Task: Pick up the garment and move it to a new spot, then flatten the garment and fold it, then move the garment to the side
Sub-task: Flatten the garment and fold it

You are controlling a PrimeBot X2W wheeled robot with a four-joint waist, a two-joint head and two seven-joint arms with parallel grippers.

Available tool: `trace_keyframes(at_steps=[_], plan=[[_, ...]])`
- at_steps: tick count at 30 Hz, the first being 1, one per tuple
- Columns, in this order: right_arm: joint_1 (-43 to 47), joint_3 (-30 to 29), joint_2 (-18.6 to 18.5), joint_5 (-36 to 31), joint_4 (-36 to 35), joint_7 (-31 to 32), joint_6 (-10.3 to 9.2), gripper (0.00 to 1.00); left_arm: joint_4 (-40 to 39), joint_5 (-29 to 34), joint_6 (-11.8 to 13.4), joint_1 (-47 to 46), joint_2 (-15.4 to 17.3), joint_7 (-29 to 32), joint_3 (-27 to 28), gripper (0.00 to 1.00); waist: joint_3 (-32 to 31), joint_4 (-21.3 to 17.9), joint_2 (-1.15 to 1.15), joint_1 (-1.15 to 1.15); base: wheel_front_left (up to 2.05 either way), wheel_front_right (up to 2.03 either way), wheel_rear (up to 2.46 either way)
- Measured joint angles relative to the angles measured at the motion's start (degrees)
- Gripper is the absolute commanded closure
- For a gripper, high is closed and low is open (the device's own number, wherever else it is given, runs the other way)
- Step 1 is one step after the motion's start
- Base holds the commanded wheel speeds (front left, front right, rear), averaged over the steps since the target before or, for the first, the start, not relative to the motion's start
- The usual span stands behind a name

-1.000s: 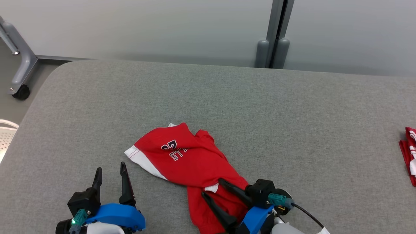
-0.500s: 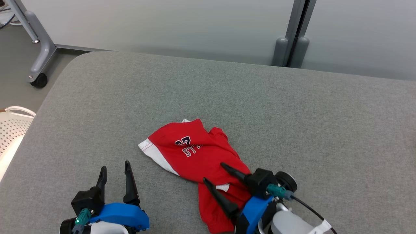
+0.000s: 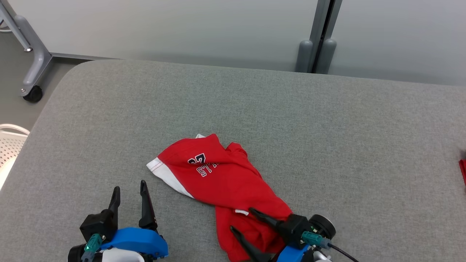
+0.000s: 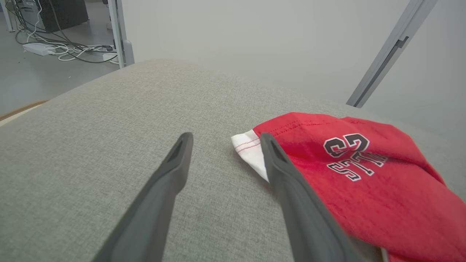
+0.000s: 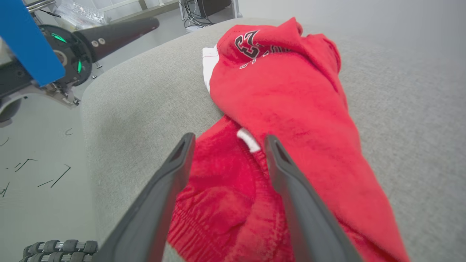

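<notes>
The garment [image 3: 225, 182] is a crumpled pair of red shorts with a white hem and dark lettering, lying on the grey padded table [image 3: 327, 138] near its front edge. My right gripper [image 3: 242, 219] is open at the shorts' lower right, its fingers above the red elastic waistband [image 5: 233, 189] and a small white tag [image 5: 248, 140]. My left gripper [image 3: 129, 187] is open at the lower left over bare table, its right finger [image 4: 287, 182] just beside the white hem [image 4: 251, 149]. Neither gripper holds the cloth.
A sliver of another red cloth [image 3: 463, 171] lies at the table's right edge. A white perforated basket [image 3: 9, 145] stands off the table's left side. A grey frame leg with a caster [image 3: 31, 91] is on the floor at the far left. A grey wall post [image 3: 320, 36] stands behind.
The head camera has shifted, sliding the whole scene. My right gripper has drawn back toward the bottom of the view, its tips now lower on the shorts. The left gripper holds its place.
</notes>
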Motion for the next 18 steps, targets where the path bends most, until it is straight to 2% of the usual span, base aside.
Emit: trace_keyframes(at_steps=[6, 11, 14, 18], plan=[[-0.06, 5.25, 0.13, 1.58, -0.76, 0.00, 0.00, 0.00, 0.11, 0.00, -0.02, -0.28, 0.00, 0.00, -0.38, 0.00, 0.24, 0.61, 0.00, 0.00, 0.00, 0.00, 0.00], [-0.14, 11.38, -3.20, 1.83, -1.00, -0.01, 0.00, 0.00, 0.22, -0.03, -0.01, -0.16, 0.02, 0.00, -0.05, 0.00, 0.14, 0.48, 0.00, 0.00, 0.00, 0.00, 0.00], [-1.47, 13.29, -4.23, -0.23, 0.31, 0.00, 0.00, 0.00, 0.20, -0.16, 0.03, -0.04, 0.01, 0.00, 0.02, 0.00, 0.06, -0.06, 0.00, 0.00, 0.00, 0.00, 0.00], [-3.71, 14.71, -3.49, -4.70, 2.61, -0.01, 0.00, 0.00, 0.29, -0.54, 0.26, -0.09, 0.00, 0.00, -0.49, 0.00, 0.11, -0.44, 0.00, 0.00, 0.00, 0.00, 0.00]])
